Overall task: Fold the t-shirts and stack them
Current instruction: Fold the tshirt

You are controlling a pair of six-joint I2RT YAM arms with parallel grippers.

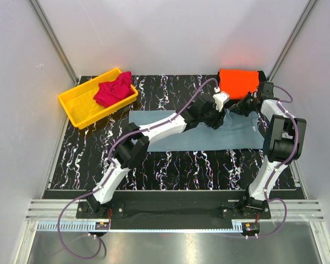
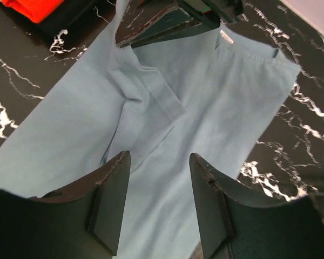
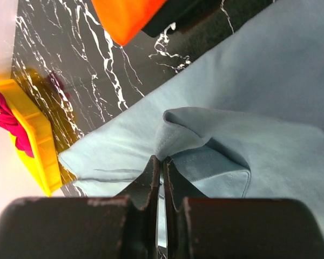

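The grey-blue t-shirt [image 1: 209, 132] lies spread across the black marbled mat, also seen in the left wrist view [image 2: 167, 124] and the right wrist view [image 3: 259, 97]. My right gripper [image 3: 162, 159] is shut, pinching a raised fold of the grey-blue t-shirt near its far right edge [image 1: 237, 109]. My left gripper [image 2: 159, 162] is open and empty, hovering just above the shirt close to the right gripper [image 1: 215, 114]. The orange t-shirt [image 1: 239, 81] lies folded at the back right. The crimson t-shirt [image 1: 113, 89] lies crumpled in the bin.
A yellow plastic bin [image 1: 86, 104] stands at the back left of the mat, also in the right wrist view [image 3: 38, 145]. White walls close in on both sides and behind. The mat's front strip [image 1: 181, 170] is bare.
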